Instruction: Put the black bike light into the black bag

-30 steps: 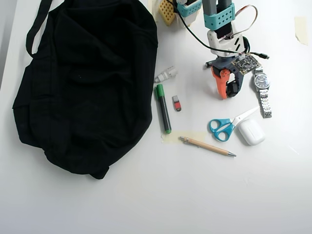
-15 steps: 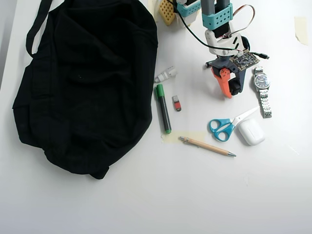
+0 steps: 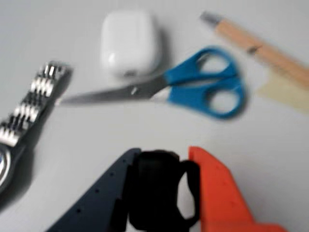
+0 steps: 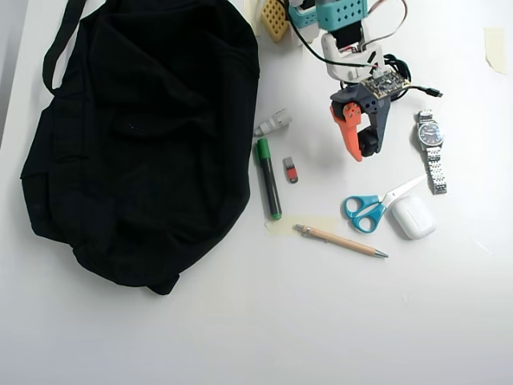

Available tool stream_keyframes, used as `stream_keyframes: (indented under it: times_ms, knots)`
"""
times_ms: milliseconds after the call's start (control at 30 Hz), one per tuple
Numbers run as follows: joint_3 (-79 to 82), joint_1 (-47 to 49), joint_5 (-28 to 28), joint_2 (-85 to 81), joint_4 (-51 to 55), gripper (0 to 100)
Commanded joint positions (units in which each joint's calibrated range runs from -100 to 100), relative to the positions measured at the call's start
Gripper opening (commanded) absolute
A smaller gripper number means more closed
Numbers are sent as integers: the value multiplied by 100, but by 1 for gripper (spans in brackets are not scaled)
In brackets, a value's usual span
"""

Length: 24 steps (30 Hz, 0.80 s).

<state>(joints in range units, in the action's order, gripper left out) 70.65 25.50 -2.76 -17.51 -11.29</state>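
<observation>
gripper has shifted left toward black bag | clenched on black bike light | risk: loose strap snags, light slips before bag

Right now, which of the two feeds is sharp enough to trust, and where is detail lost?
The wrist view is soft throughout: the blue-handled scissors, the white earbud case and the small black bike light in the end effector all have smeared edges. The overhead view is crisp and evenly lit, though the large black fabric bag reads as a nearly featureless dark mass.
</observation>
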Motion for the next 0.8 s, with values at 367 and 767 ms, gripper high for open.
stream_keyframes:
  times_ms: [367, 767]
  knots:
    - [-2653, -1339, -479, -2755, 6185, 2]
    - [-2752, -3657, -872, -2489, 5970, 2]
